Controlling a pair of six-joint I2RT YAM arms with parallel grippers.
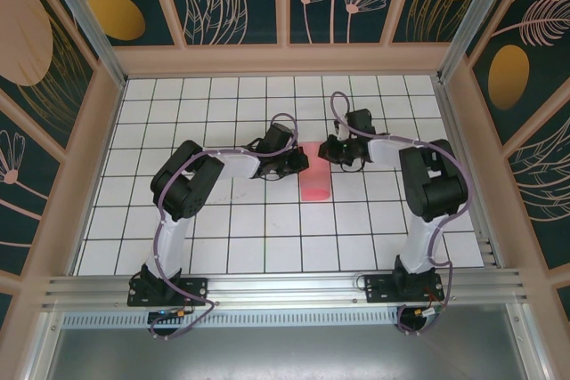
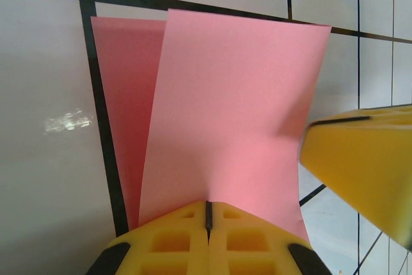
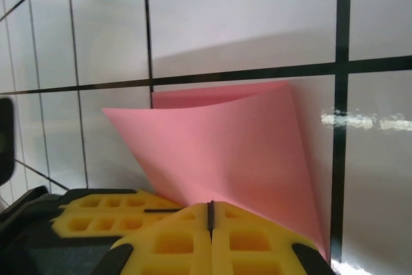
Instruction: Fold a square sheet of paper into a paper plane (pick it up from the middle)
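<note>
**Item:** square sheet of paper (image 1: pixel 314 182), pink, mid-table (image 1: pixel 223 238), doubled over loosely between the two arms.
**Left gripper** (image 2: pixel 208 205): jaws together, clamped on the sheet's far end.
**Right gripper** (image 3: pixel 210 205): likewise clamped on the curled sheet.
**Step, as judged:** first half-fold, crease not yet pressed.
**Next move calls for:** matched edges, then flattening along the bend.
**Obscured:** pinched margins under both grips; the fold line itself; edge alignment unclear.

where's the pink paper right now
In the top view the square sheet of paper lies just right of table centre, doubled over, its far edge pinched by the left gripper and right gripper.
</note>
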